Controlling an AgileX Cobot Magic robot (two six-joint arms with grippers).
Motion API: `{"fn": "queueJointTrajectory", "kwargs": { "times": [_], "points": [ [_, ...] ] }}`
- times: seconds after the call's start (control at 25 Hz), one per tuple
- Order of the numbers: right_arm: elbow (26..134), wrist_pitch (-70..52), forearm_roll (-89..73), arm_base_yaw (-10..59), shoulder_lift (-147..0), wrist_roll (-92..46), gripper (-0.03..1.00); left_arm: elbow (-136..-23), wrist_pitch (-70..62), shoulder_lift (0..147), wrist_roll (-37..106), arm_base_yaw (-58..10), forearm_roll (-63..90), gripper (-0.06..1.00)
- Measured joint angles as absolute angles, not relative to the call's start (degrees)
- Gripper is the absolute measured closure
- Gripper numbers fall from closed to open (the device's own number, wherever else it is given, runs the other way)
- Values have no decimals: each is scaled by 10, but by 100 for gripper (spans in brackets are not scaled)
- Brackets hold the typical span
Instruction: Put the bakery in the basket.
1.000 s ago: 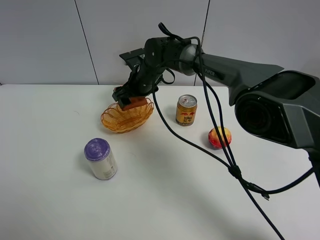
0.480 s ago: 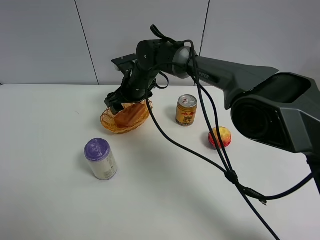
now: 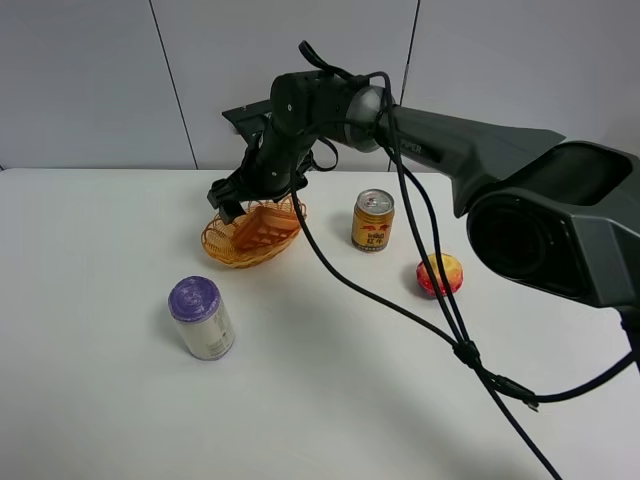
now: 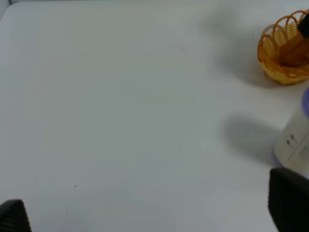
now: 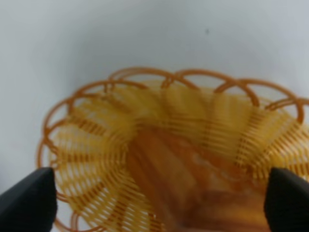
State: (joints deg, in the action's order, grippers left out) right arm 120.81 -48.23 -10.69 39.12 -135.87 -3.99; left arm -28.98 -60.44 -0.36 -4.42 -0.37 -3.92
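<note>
The flat orange-brown waffle wedge with its grid of square pockets (image 3: 262,228) lies inside the small oval orange-yellow wicker basket with the looped scalloped rim (image 3: 215,245), directly beneath the right end effector (image 3: 250,198), which hangs just above the rim with nothing between its fingers. In the right wrist view its two dark fingertips stand far apart at either side of the basket, and the wedge shows between and below them, touching neither as far as the blur allows. The wedge seems to rest on the woven floor and lean against one wall. Its long axis looks to run roughly along the basket's length, though the pictures are too soft to fix it. By this showing the placing looks done, and what is left would be a straight lift clear of the scalloped loops, which sit close to the fingers and could catch. The left end effector (image 4: 149,212) is well apart over bare white worktop (image 3: 350,400), its tips spread wide and holding nothing, so the right arm is far the nearer. The basket holds only the wedge. Outside it stand a gold drink can (image 3: 372,220), a white can with a purple lid (image 3: 200,318), and a round red-and-yellow ball (image 3: 439,274).
</note>
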Motion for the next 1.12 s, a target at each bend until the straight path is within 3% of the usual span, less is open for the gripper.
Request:
{"fn": "queueJointTrajectory", "kwargs": {
  "times": [0.2, 0.72, 0.88, 1.12],
  "points": [
    [1208, -479, -75, 392, -1283, -40, 5, -290, -604, -4, -44, -4, -39, -5],
    [1189, -480, -47, 370, -1096, -40, 5, -290, -604, -4, -44, -4, -39, -5],
    [1100, -445, -47, 350, -1022, -39, 5, -290, -604, -4, -44, -4, -39, -5],
    [853, -274, -94, 297, -834, -41, 5, -290, -604, -4, -44, -4, -39, -5]
  ]
}}
